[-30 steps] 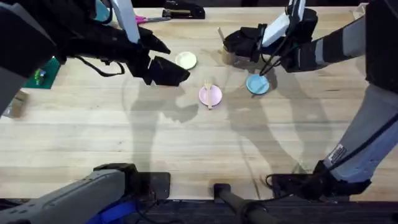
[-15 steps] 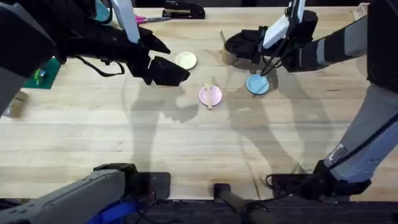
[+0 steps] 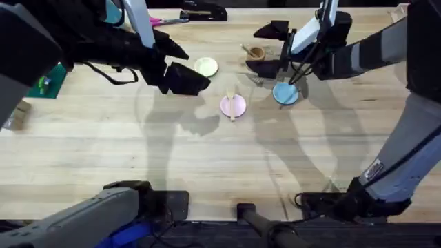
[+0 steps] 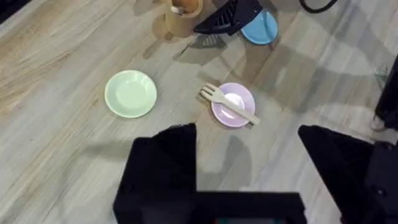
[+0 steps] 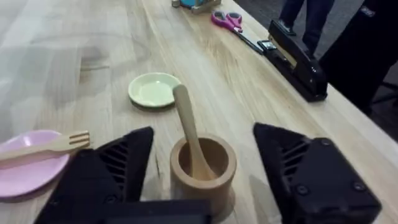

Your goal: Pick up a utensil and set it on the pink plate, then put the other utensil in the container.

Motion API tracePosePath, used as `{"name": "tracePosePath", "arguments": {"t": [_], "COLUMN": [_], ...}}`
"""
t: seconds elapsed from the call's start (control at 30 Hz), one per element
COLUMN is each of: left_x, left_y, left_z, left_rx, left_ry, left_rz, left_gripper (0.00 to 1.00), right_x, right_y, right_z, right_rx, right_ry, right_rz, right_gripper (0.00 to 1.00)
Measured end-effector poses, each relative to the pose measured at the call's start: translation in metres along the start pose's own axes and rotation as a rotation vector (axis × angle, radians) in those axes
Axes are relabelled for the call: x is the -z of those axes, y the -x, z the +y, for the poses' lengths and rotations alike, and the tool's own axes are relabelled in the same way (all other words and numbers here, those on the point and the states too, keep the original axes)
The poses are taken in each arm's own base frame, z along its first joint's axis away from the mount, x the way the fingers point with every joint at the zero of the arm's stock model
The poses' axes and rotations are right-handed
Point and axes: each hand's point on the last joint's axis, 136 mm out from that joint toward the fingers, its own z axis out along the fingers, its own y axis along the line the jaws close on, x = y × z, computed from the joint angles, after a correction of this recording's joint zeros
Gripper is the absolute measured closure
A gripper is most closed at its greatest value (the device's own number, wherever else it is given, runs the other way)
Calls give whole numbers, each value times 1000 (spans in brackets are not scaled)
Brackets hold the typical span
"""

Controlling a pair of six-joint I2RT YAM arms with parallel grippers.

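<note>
The pale wooden fork (image 3: 231, 103) lies across the pink plate (image 3: 238, 109) at mid-table; both also show in the left wrist view, fork (image 4: 227, 105) on plate (image 4: 242, 98). The tan wooden container (image 3: 256, 54) stands behind it with the wooden spoon (image 5: 186, 124) leaning inside, bowl down. My right gripper (image 3: 268, 48) is open, one finger on each side of the container (image 5: 203, 167), touching nothing. My left gripper (image 3: 187, 67) hovers open and empty above the table, left of the plates.
A pale-yellow plate (image 3: 205, 67) sits left of the container and a light-blue plate (image 3: 285, 93) lies under the right arm. Pink scissors (image 3: 165, 21) and a black stapler (image 3: 203, 12) lie at the far edge. A green object (image 3: 45, 81) lies at far left.
My right gripper has opened; the spoon still stands in the uncovered container. The left arm, fork and plates have not moved.
</note>
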Motion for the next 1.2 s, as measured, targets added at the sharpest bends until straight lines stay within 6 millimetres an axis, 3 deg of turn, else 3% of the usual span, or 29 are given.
{"name": "tracePosePath", "arguments": {"t": [0.27, 0.43, 0.6, 0.83, 0.87, 1.0, 1.2], "left_x": [0, 0, 0, 0, 0, 0, 0], "left_y": [0, 0, 0, 0, 0, 0, 0], "left_z": [0, 0, 0, 0, 0, 0, 0], "left_rx": [0, 0, 0, 0, 0, 0, 0], "left_ry": [0, 0, 0, 0, 0, 0, 0], "left_rz": [0, 0, 0, 0, 0, 0, 0], "left_gripper": [6, 7, 6, 6, 6, 6, 6], "right_x": [0, 2, 9, 25, 31, 36, 35], "right_y": [6, 37, 69, 99, 117, 143, 152], "right_z": [-1, 0, -4, -9, -9, -11, -19], "right_rx": [38, 143, 143, 12, -25, -45, -160], "right_ry": [4, 27, 18, 17, 23, 32, 46], "right_rz": [-21, -117, -200, -258, -272, -294, -286], "right_gripper": [6, 5, 5, 5, 5, 5, 5]}}
